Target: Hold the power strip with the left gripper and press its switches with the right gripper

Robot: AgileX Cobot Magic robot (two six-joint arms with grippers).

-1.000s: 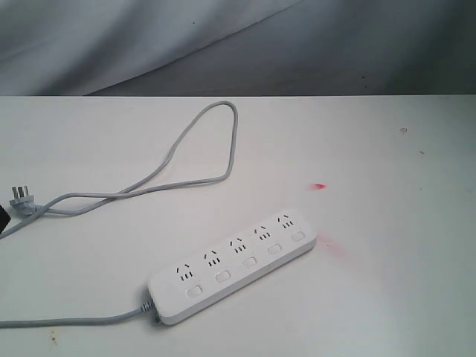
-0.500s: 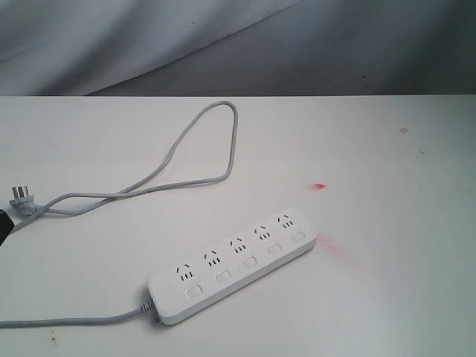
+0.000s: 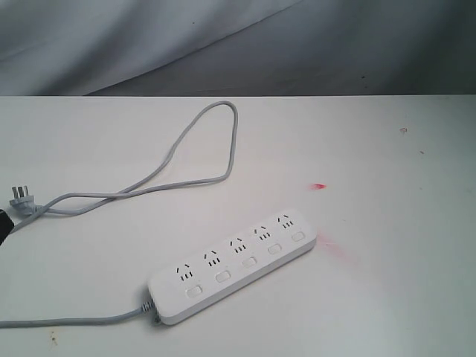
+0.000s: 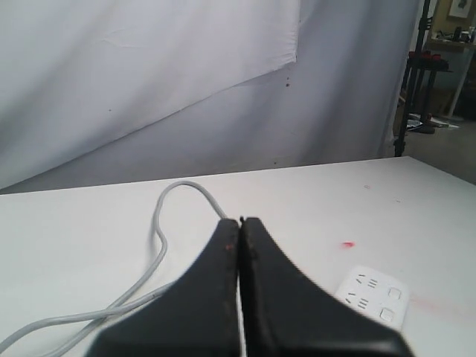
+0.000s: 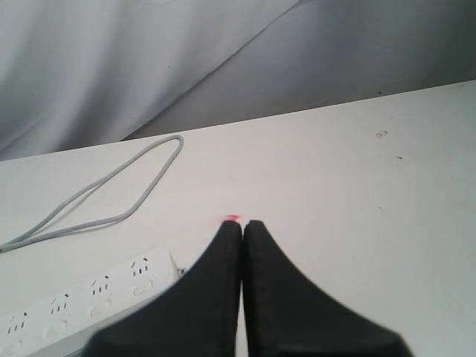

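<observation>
Exterior view shows you: power strip (image 3: 230, 266) flat on table (image 3: 372, 149), switches (image 3: 248, 262) untouched; wrist views list your left gripper (image 4: 239, 221) and right gripper (image 5: 242, 224), each pressed together, empty.

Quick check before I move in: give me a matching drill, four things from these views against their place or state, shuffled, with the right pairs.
1 power strip
2 plug
3 left gripper
4 red spot

a at the exterior view's left edge
b jaws shut, holding nothing
c flat on the table, lying diagonally, nothing touching it
d small mark beyond the strip's right end, apart from it

Pairs: 1-c, 2-a, 3-b, 4-d
</observation>
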